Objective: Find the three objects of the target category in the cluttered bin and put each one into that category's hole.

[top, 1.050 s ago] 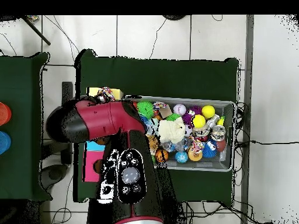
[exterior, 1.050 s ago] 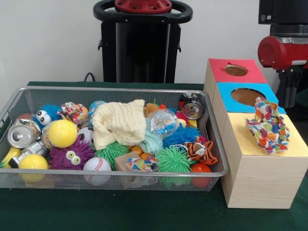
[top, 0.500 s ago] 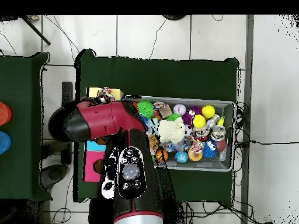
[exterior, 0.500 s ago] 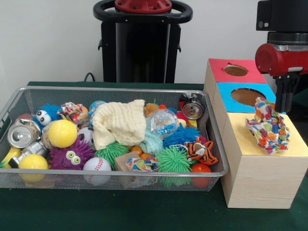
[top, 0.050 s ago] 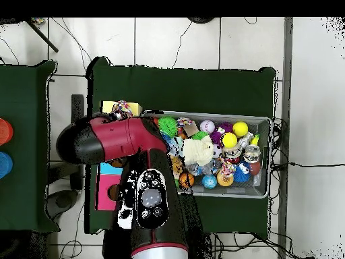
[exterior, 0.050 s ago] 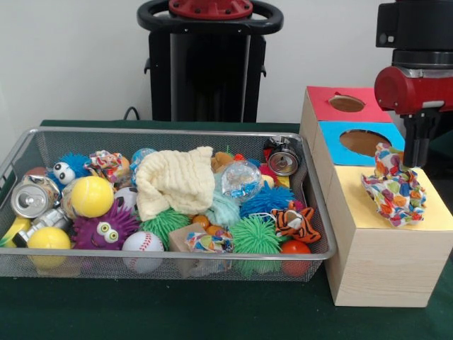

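A wire bin (exterior, 0.050 s ago: 170,131) holds balls, cans, plush toys and cloths. A cream cloth (exterior, 0.050 s ago: 175,180) lies on the heap in its middle, a patterned cloth (exterior, 0.050 s ago: 106,164) sits at the back left, and another patterned scrap (exterior, 0.050 s ago: 207,241) lies at the front. A third multicoloured cloth (exterior, 0.050 s ago: 393,185) lies crumpled on the yellow top (exterior, 0.050 s ago: 439,212) of the wooden box, over where its hole would be. My gripper (exterior, 0.050 s ago: 416,161) hangs at the far upper edge of that cloth, and its state does not show. In the overhead view the red arm (top, 0.050 s ago: 128,138) covers the box beside this cloth (top, 0.050 s ago: 121,108).
The box's blue section has a round hole (exterior, 0.050 s ago: 364,142) and the red section behind it an oval hole (exterior, 0.050 s ago: 347,103). The bin (top, 0.050 s ago: 263,121) stands close against the box's side. Green cloth covers the table (exterior, 0.050 s ago: 212,312).
The arm has shifted slightly left, bringing the gripper over the far edge of the cloth on the yellow top. The cloth and the bin's contents have not moved.
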Motion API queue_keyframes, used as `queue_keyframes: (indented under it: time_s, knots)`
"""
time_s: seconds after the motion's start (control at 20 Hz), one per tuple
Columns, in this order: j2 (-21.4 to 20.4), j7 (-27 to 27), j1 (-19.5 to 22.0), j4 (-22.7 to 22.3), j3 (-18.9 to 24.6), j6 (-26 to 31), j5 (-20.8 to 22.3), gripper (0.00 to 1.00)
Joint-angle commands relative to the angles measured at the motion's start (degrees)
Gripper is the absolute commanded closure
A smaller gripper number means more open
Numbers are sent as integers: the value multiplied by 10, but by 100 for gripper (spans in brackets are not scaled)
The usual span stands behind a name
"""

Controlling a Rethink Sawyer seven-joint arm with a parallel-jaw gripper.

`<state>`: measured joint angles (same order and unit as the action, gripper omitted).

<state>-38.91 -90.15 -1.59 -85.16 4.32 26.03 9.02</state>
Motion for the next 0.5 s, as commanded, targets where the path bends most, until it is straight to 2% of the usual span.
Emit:
queue_keyframes:
  time_s: [0.05, 0.5]
  knots:
    - [26, -74, 6, -29, 10, -13, 9, 100]
    - [38, -88, 3, -26, 3, -25, 8, 100]
